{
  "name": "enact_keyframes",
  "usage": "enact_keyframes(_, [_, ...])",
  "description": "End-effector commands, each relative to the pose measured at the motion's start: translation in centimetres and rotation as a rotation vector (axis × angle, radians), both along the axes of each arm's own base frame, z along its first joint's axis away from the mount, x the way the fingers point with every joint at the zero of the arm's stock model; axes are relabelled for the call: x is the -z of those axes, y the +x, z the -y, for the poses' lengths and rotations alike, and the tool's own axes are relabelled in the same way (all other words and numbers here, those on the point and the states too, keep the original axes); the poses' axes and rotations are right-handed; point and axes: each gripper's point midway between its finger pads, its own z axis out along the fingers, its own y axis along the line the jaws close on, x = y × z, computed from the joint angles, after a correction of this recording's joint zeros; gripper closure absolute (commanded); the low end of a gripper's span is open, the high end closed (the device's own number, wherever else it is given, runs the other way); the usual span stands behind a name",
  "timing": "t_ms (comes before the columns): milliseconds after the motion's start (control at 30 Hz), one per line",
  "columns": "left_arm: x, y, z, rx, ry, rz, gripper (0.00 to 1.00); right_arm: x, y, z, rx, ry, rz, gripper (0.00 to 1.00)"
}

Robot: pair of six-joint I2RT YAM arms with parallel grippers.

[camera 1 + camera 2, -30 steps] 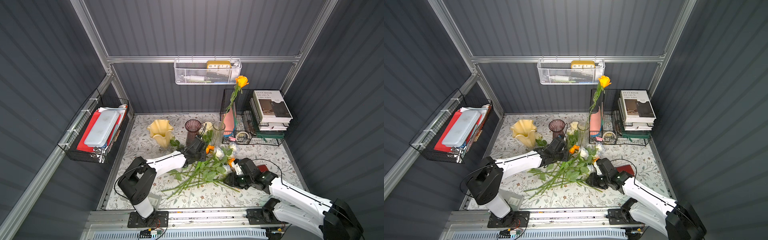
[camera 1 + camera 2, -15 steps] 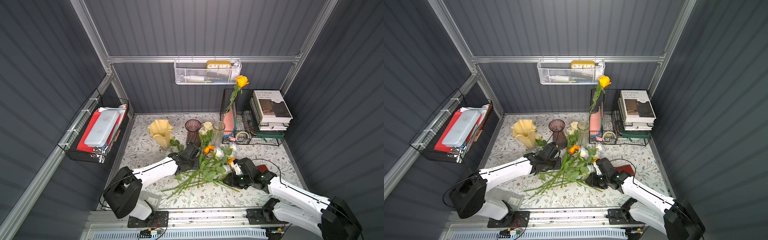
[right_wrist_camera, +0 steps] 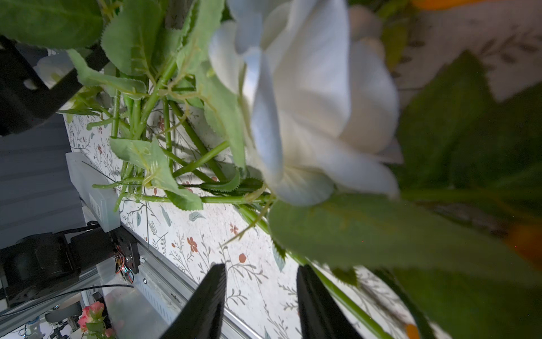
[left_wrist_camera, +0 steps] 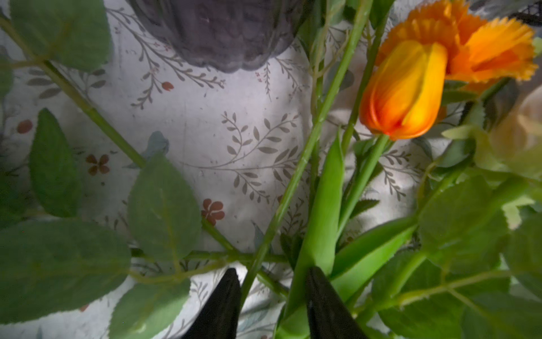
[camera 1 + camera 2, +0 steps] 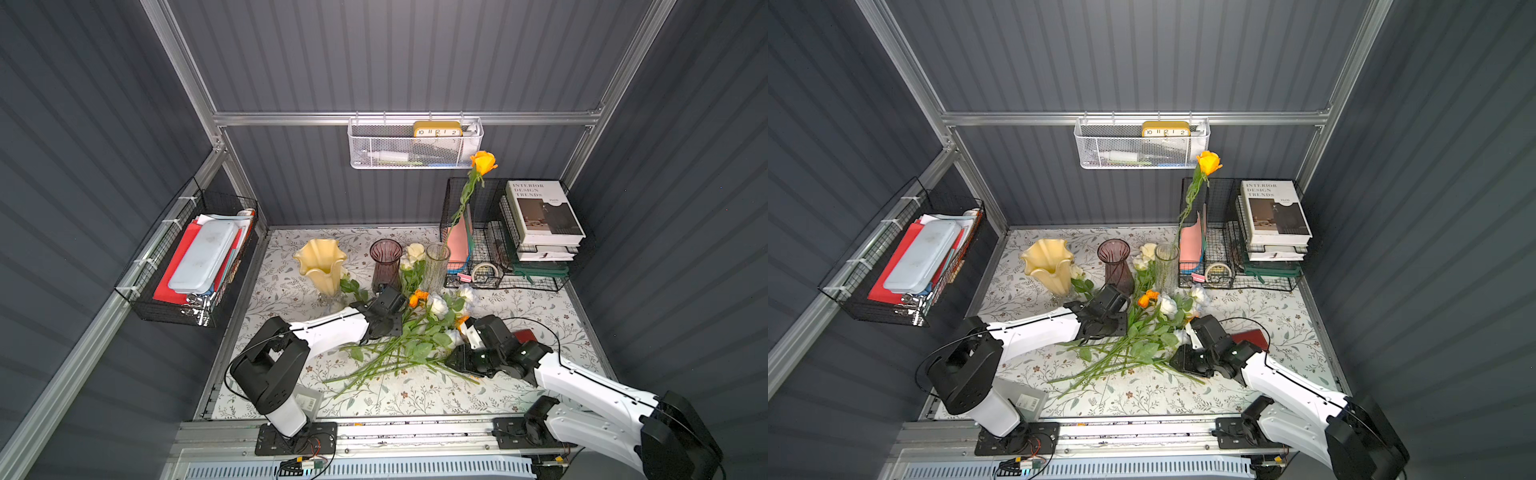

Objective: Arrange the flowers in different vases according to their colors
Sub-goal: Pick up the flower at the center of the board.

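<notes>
Left wrist view: left claw is part open, low in the flower pile just in front of the purple vase. One thin stem runs between its fingers and a tulip leaf lies against one finger, nothing pinched. Right claw is also part open and empty, beside a white rose, well in front-right of the purple vase.

Risks:
- Closing now likely grabs two stems at once.
- The stems cross, so a lift may drag the whole pile or tip the purple vase, which is close.
- The right claw could crush the bloom.

Counts:
- Vases: 3. Purple, yellow vase to its left, clear vase to its right.
- Orange rose: 1, standing in the clear vase.
- Cream blooms: 2, between purple and clear.
- Pale bloom: 1, between purple and yellow.
- Pile on the desk: tulip 1, marigold 2, white rose at least 3. The rest overlap, cannot tell.
</notes>
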Motion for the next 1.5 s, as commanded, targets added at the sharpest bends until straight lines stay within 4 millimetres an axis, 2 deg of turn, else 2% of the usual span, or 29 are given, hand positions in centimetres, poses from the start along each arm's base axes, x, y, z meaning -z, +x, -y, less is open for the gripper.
enact_keyframes(0, [-0.2,1.4,-0.3,-0.033,0.037,0.039,0.59,0.0,-0.2,0.2,0.001,0.002,0.000,0.56])
enact_keyframes(267, [-0.4,1.9,-0.9,-0.057,0.060,0.058,0.62,0.1,-0.2,0.2,0.004,0.005,-0.002,0.56])
enact_keyframes(400, [0.3,2.0,-1.5,-0.065,0.085,0.054,0.62,0.1,-0.1,0.3,0.004,0.003,0.003,0.56])
enact_keyframes(667, [1.7,3.0,-0.3,-0.024,0.091,0.066,0.65,0.1,0.0,0.1,0.000,0.005,-0.001,0.56])
enact_keyframes(833, [1.9,3.9,0.1,-0.024,0.099,0.088,0.71,0.0,0.0,0.0,0.001,0.008,0.000,0.56])
enact_keyframes(1100, [0.0,4.3,0.8,-0.007,0.056,0.132,0.82,0.2,-0.2,0.0,-0.001,0.011,-0.009,0.56])
enact_keyframes(1267, [-0.4,4.2,0.7,0.003,0.048,0.141,0.95,0.4,-0.3,0.0,-0.002,0.011,-0.013,0.56])
enact_keyframes(1467, [-1.9,4.3,0.8,0.013,0.029,0.176,0.98,0.5,-0.2,-0.1,-0.003,0.014,-0.016,0.56])
